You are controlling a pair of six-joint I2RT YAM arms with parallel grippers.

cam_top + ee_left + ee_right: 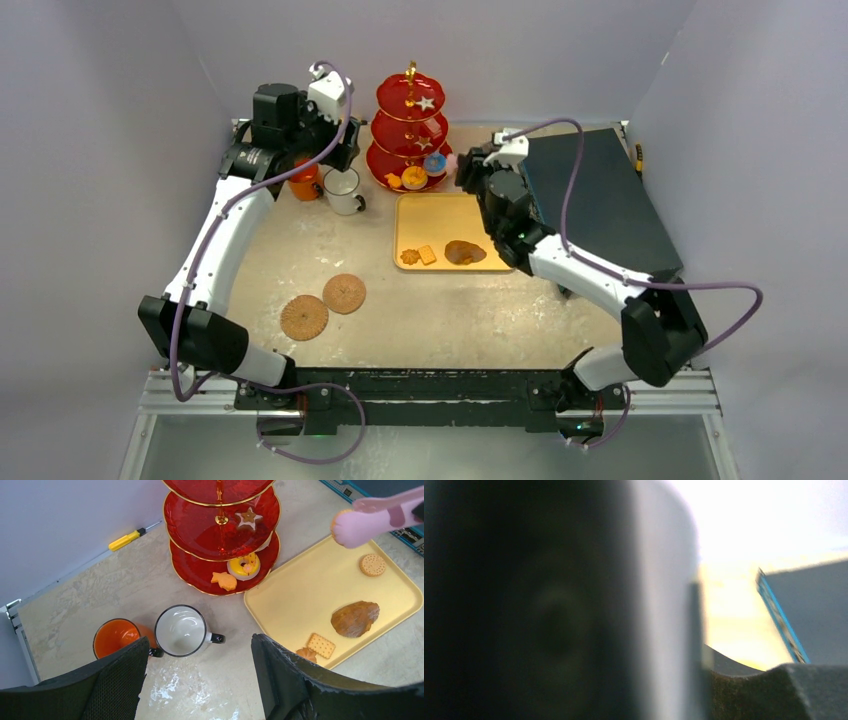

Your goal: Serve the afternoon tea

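Note:
The red three-tier stand (410,130) (200,535) carries a star biscuit (245,517), a yellow doughnut (243,566) and an orange fish-shaped biscuit (225,580). The orange mug (116,636) and white mug (180,630) stand side by side left of it. My left gripper (340,152) (200,650) hangs open above the mugs, empty. My right gripper (470,170) is shut on pink tongs (370,522), held over the tray's far end, with something tan between their paw tips. The right wrist view is blocked by a blurred dark shape.
The yellow tray (450,215) (300,595) holds a round biscuit (372,565), a brown pastry (355,618) and a square cracker (321,645). Two woven coasters (304,317) lie at the near left. A dark board (600,200) sits right; a yellow screwdriver (127,539) lies by the back wall.

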